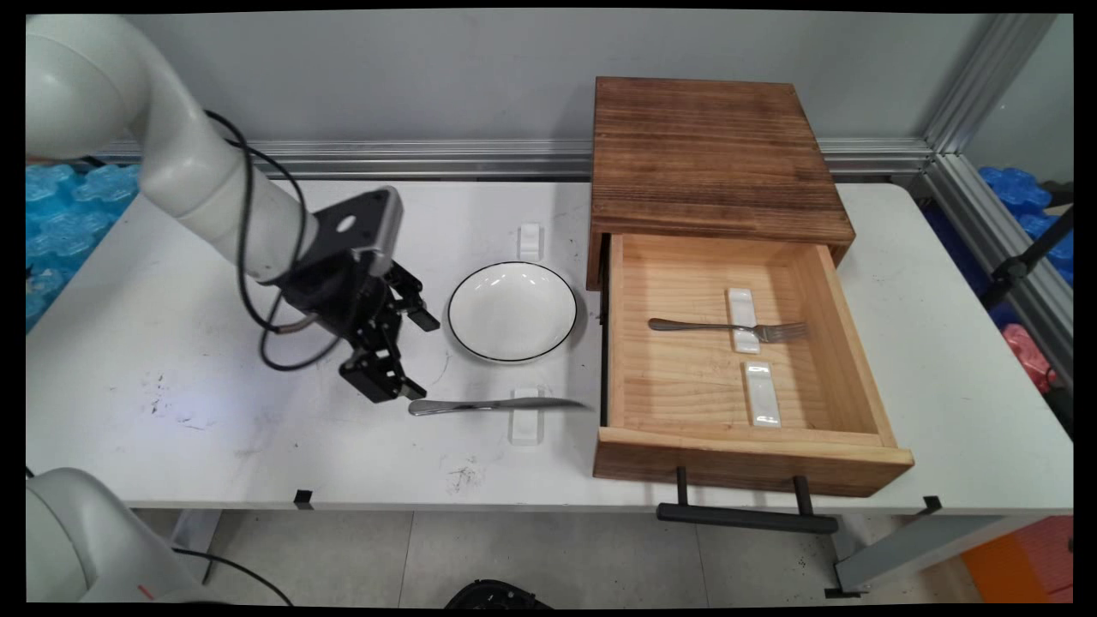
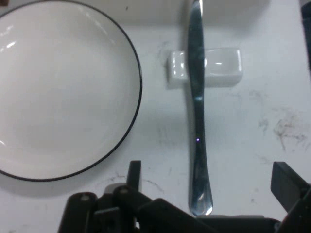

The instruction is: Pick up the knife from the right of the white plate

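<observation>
Just left of the knife's point(image 1: 493, 404) handle end hangs the gripper point(image 1: 401, 356), jaws spread wide, holding nothing. Lies lengthwise along the table's near side, blade propped on a white rest point(image 1: 524, 417), below the plate point(image 1: 512, 310), running straight away from the fingers point(image 2: 286, 182).

White rounded arm point(image 1: 197, 163), black looping cables point(image 1: 257, 257), black two-finger tool point(image 1: 403, 351) with jointed linkage
</observation>
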Robot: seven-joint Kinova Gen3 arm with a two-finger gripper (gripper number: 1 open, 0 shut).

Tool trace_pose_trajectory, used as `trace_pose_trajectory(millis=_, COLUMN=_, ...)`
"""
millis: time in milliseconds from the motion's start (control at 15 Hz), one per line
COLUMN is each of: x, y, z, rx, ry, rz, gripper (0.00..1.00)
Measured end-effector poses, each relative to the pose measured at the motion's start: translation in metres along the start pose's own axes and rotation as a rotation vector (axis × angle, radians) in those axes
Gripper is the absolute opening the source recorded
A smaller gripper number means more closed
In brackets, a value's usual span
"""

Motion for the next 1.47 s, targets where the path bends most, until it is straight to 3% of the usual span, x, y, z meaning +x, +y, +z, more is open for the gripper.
trace_pose_trajectory(millis=267, x=0.026, y=0.006, z=0.026, rx=0.012, ry=-0.08, rz=-0.044, gripper=1.0)
trace_pose_trajectory(millis=800, x=0.062, y=0.011, z=0.061, rx=0.025, ry=-0.185, rz=-0.098, gripper=1.0)
trace_pose_trajectory(millis=1467, x=0.085, y=0.011, z=0.101, rx=0.022, ry=-0.286, rz=-0.052, gripper=1.0)
